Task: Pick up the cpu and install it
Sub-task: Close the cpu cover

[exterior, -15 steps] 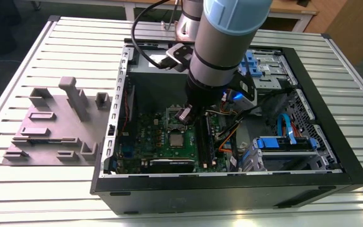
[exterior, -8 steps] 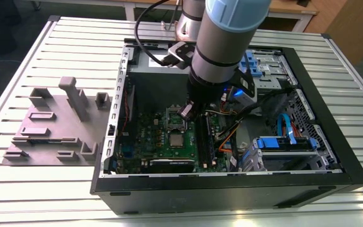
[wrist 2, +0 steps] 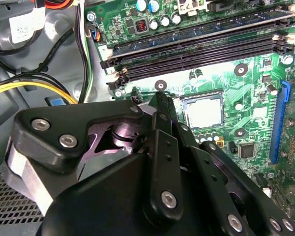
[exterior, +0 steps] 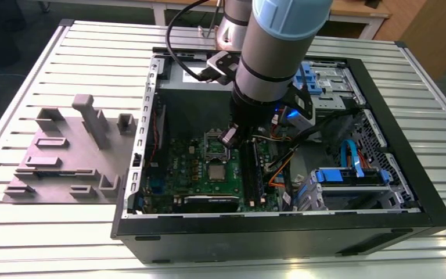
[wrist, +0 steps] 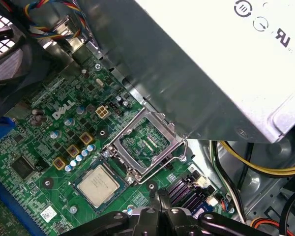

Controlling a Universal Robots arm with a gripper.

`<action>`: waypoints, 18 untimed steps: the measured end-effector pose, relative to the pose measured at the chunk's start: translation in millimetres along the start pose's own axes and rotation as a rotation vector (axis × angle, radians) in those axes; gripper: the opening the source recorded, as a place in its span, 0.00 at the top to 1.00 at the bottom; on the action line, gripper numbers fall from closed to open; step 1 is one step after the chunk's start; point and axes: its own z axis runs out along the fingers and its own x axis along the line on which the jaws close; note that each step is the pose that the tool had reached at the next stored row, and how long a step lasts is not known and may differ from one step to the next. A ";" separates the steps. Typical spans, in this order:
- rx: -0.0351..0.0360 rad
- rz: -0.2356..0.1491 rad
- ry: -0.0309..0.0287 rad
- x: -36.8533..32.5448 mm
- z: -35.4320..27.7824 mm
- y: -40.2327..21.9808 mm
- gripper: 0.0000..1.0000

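The cpu point(wrist: 98, 184) is a small silvery square lying flat in its socket on the green board point(wrist: 44, 142). It also shows in the second wrist view as the cpu point(wrist 2: 204, 110) and in the exterior view as the cpu point(exterior: 216, 172). Beside it the hinged metal socket frame point(wrist: 145, 142) stands flipped open. My gripper point(wrist: 160, 196) hangs over the board next to that frame, a short way from the cpu and not touching it. Its black fingers point(wrist 2: 161, 105) meet at the tip with nothing between them. In the exterior view the gripper point(exterior: 229, 139) reaches down inside the open computer case point(exterior: 409, 174).
The large grey power box point(wrist: 211, 64) overhangs the board close to the socket. Black memory slots point(wrist 2: 196, 49) run along one side, and yellow and black cables point(wrist: 255, 169) lie past the board's edge. A grey fixture block point(exterior: 68, 145) stands on the table at the exterior view's left.
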 end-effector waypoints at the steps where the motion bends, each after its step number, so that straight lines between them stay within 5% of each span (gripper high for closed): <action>1: 0.0000 0.000 0.0000 0.0 0.0 0.0 0.90; 10: -0.0004 0.000 -0.0004 -1.0 3.0 0.8 0.90; 18: -0.0004 0.000 -0.0004 -12.9 12.6 11.5 0.90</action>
